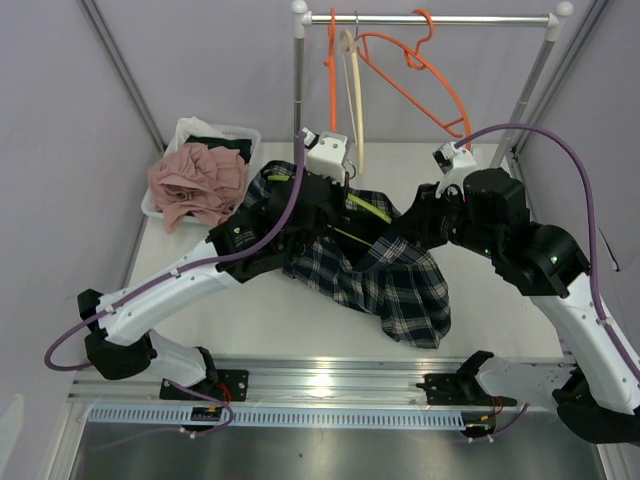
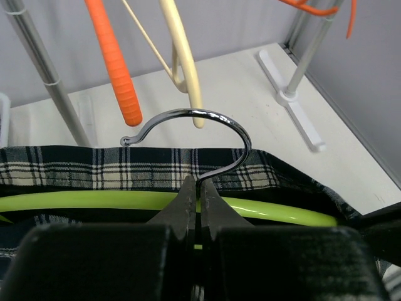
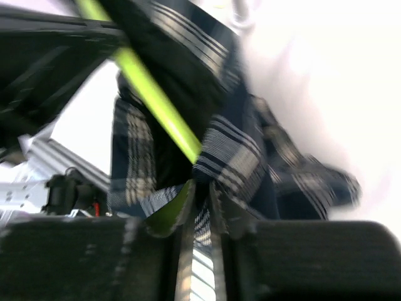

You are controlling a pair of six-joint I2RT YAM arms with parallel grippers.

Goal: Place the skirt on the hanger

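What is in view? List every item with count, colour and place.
skirt: one, navy-white plaid, table centre, on green hanger
green hanger: one, lime, chrome hook, at skirt waistband
orange hangers: two, on the rack
cream hanger: one, on the rack
rack: one, silver, far edge
pink cloth: one heap, in basket
basket: one, white, far left
table: one, white
left gripper: black, shut on green hanger's hook
right gripper: black, shut on skirt
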